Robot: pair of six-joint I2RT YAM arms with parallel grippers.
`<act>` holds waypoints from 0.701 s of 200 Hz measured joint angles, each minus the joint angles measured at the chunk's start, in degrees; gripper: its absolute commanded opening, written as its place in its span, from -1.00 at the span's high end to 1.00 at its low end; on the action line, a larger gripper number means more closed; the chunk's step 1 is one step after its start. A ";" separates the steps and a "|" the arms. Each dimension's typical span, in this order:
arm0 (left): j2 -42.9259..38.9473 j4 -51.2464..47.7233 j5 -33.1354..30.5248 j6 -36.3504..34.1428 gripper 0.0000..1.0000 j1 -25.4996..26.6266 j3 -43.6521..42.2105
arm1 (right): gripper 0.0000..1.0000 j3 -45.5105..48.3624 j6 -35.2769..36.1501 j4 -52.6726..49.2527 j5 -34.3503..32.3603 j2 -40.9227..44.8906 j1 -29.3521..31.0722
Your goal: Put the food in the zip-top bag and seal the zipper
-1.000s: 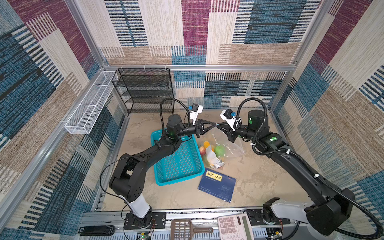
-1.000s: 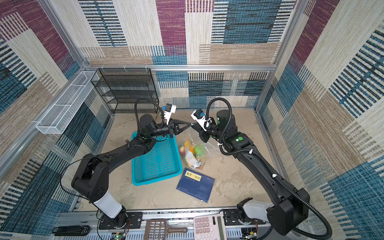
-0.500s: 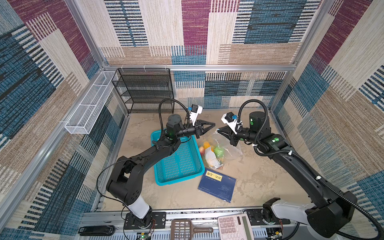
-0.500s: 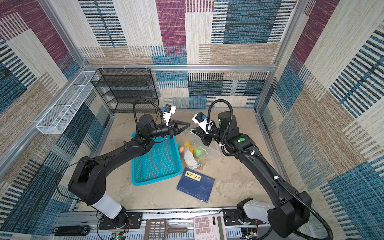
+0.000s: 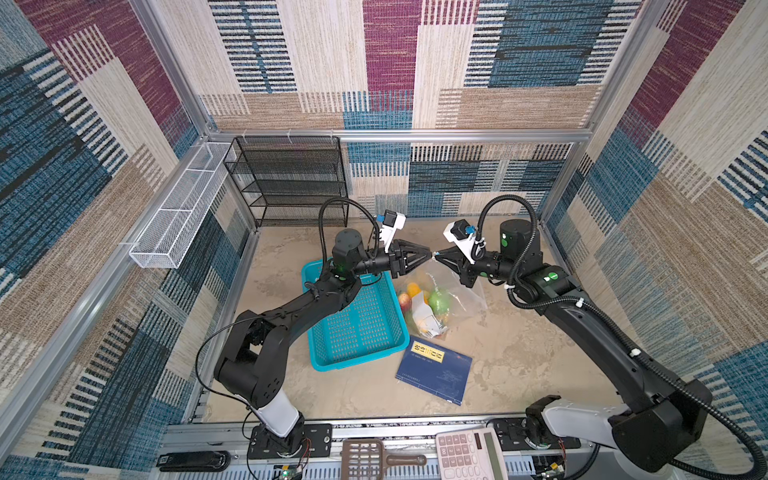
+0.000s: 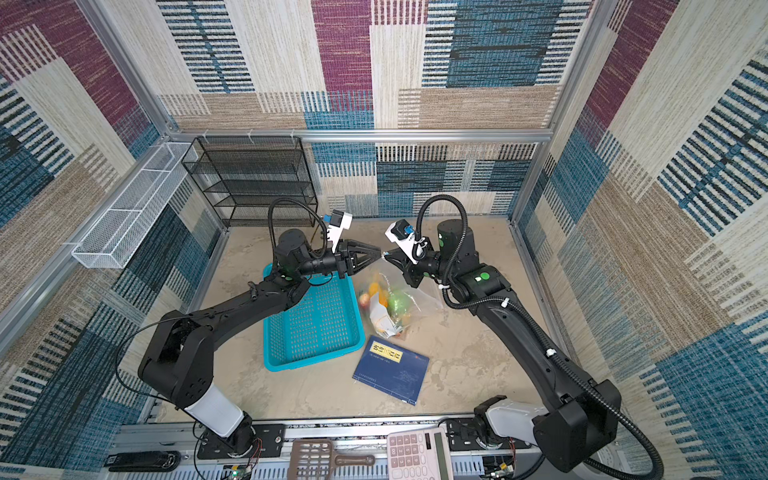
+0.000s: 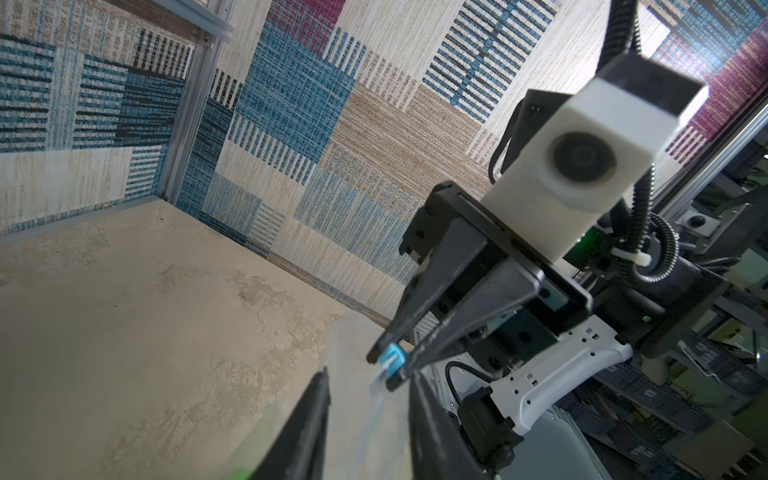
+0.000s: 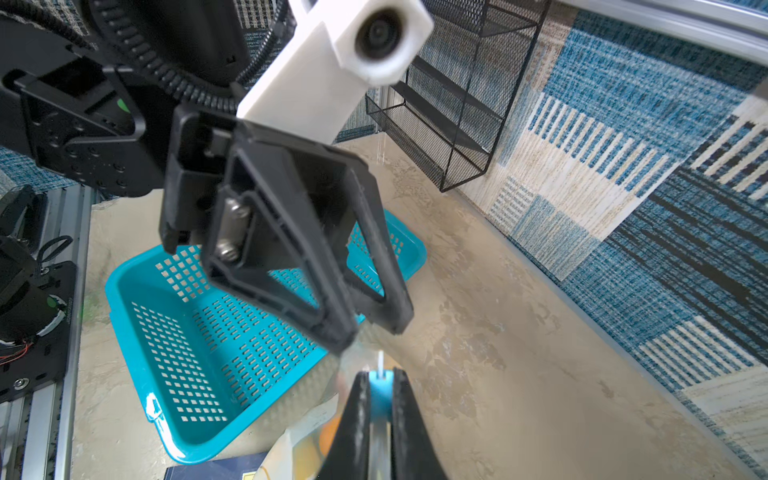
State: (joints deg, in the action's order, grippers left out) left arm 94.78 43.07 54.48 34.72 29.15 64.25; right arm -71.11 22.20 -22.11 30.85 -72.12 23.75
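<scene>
Two robot arms meet nose to nose above the middle of the tabletop, over a clear zip-top bag loaded with toy food: a green piece, orange and yellow ones, and a red one. The right gripper is clamped tight on the light-blue slider tab of the zipper. It holds that corner of the bag up while the loaded bottom rests on the tabletop. The bag sits just beside the right-hand wall of the teal basket and just behind a dark blue book. The left gripper faces the right one almost tip to tip, its jaws parted and gripping nothing. In the left wrist view the zipper's clear strip runs through the gap between its fingers with no visible contact. Whether the zipper is sealed along its length cannot be told. A black wire rack stands at the rear left corner, and a calculator sits past the front edge.
</scene>
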 measured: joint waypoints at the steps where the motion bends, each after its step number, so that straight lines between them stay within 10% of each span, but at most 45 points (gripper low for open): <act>1: -0.02 -0.09 0.04 -0.02 -0.13 0.00 -0.02 | 0.91 -0.09 0.02 0.00 0.00 -0.07 0.00; 72: 1.05 -9.09 2.95 -10.16 -0.16 0.02 4.72 | 0.91 -5.14 0.96 -0.66 2.12 -3.69 -0.09; 116: 2.43 -12.46 4.22 -13.66 1.00 0.11 7.21 | 0.91 -6.64 1.55 -2.23 3.43 -4.72 -0.09; 140: 2.45 -12.66 4.04 -14.99 1.00 0.11 7.23 | 0.92 -6.32 1.86 -2.56 3.69 -4.79 -0.09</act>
State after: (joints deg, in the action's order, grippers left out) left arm 97.23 30.41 58.52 19.73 29.26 71.48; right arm -77.43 24.05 -24.67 34.54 -76.90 23.66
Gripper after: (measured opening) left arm 0.056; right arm 0.073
